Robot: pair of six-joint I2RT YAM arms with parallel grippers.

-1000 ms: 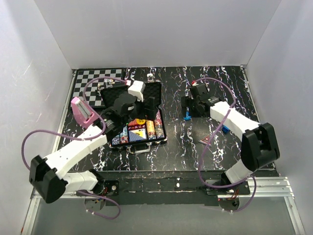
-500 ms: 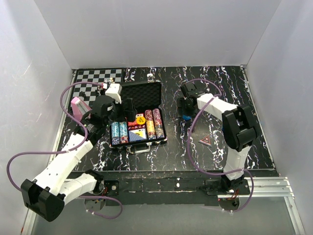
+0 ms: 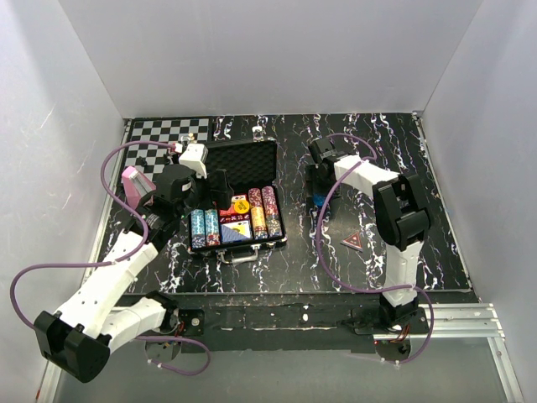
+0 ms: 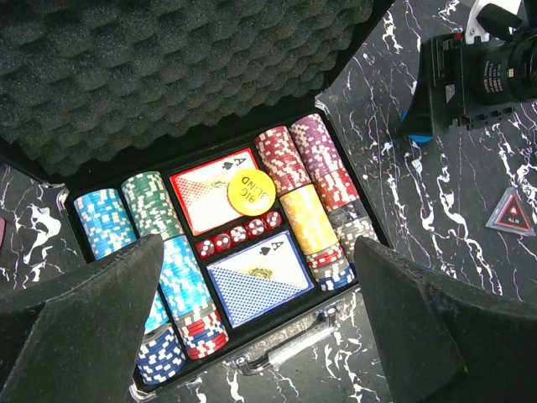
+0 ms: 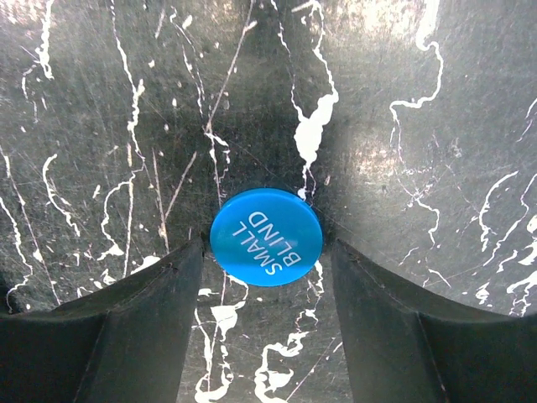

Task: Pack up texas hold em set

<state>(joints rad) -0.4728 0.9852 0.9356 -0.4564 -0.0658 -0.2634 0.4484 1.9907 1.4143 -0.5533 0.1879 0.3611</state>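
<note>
left gripper (image 4: 258,243): jaws wide apart, empty, above open black ribbed foam-lined briefcase (image 4: 168,75) holding multicoloured chip rows (image 4: 315,168) | right gripper (image 5: 267,248): fingers flank blue round "SMALL BLIND" button (image 5: 266,237) lying flat on black marbled table (image 5: 403,126), right of briefcase; whether it grips, cannot tell

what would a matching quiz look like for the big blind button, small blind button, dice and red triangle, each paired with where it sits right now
Things
1. big blind button
2. small blind button
3. dice
4. red triangle

Places
a. on the table, between the right gripper fingers
b. in the case, between the red deck and blue deck
c. on top of the red deck
d. on the table, right of the case, apart from it

Pairs: 1-c, 2-a, 3-b, 4-d
</note>
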